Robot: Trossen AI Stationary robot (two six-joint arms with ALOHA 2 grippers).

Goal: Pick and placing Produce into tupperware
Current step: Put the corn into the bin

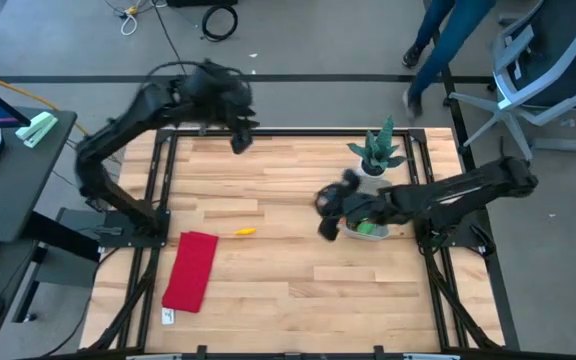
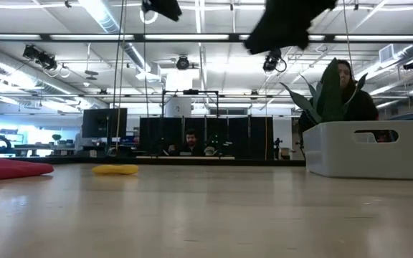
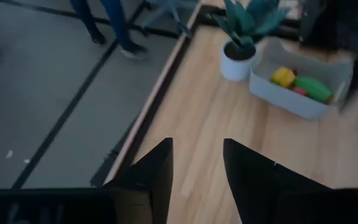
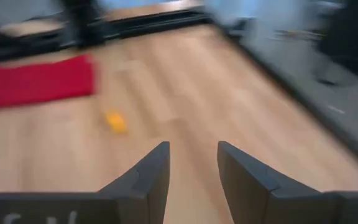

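The tupperware (image 1: 373, 231) stands at the table's right, partly under my right arm. In the left wrist view the tupperware (image 3: 300, 93) holds a yellow piece (image 3: 283, 76), a green piece (image 3: 312, 88) and a bit of red produce. One yellow-orange piece of produce (image 1: 244, 231) lies on its side on the bare wood near the table's middle. My left gripper (image 1: 240, 138) hangs high over the far left part of the table, open and with nothing between its fingers (image 3: 197, 144). My right gripper (image 1: 326, 214) hovers just left of the tub, open and with nothing in it (image 4: 192, 146), pointing toward the yellow-orange piece (image 4: 115, 121).
A spiky green plant in a white pot (image 1: 376, 155) stands just behind the tub. A flat red cloth (image 1: 191, 270) lies at the near left. Bare wood spreads between the cloth and the tub. A person walks past beyond the far edge (image 1: 438, 40).
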